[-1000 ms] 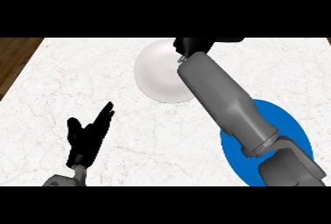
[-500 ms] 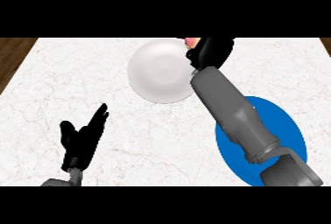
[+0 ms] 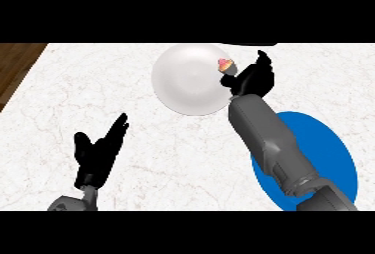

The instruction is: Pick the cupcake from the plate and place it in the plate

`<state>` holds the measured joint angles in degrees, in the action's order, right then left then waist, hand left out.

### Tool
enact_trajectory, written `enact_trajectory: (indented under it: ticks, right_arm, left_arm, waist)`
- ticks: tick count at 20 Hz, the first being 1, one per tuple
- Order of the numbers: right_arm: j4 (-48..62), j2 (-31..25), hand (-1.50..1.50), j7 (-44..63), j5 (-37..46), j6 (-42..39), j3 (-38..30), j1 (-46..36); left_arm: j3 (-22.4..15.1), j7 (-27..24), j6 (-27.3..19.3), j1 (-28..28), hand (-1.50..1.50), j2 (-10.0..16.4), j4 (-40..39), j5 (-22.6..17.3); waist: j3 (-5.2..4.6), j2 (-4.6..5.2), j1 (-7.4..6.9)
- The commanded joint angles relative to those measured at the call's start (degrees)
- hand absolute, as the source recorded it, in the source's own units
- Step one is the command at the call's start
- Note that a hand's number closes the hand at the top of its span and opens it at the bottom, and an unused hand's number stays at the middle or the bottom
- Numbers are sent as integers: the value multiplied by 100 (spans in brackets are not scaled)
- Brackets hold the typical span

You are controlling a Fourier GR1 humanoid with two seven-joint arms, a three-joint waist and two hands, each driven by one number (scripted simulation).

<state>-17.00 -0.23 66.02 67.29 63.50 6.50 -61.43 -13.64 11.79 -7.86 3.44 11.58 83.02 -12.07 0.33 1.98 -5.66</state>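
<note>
Cupcake [image 3: 225, 64] peeks out at the left edge of the right hand [image 3: 253, 80], touching it or just beside it; the hand's back hides whether it has closed on the cake. Both are at the right rim of the white plate [image 3: 187, 82], with the blue plate [image 3: 333, 154] nearer, under the forearm. The left hand [image 3: 99, 151] rests open at lower left over the counter [image 3: 81, 89].

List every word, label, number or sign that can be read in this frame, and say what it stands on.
None: no text can be read anywhere in the head view.
The white plate, the blue plate, the cupcake, the marble counter, the left hand and the right hand bear no lettering, numbers or signs.
</note>
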Motion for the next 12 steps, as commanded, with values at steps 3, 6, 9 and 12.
enact_trajectory:
  ticks: [3,6,9,12]
  right_arm:
    - [-311,22,-150,-515,-547,1278,-54,266]
    - [-429,22,-150,-553,-412,1874,-24,148]
    - [-735,22,-150,-597,-559,2184,-1,294]
    - [-1114,22,-150,-530,-673,2198,47,613]
  left_arm:
    - [17,242,48,103,0,7,-3,-45]
    - [4,102,91,33,0,40,-64,14]
    - [50,-1,43,119,0,-105,-328,7]
    - [118,-48,145,-166,0,46,-208,-40]
  waist:
    - [-9,4,-60]
    - [-16,-11,-32]
    - [-21,-38,66]
    - [-23,-97,107]
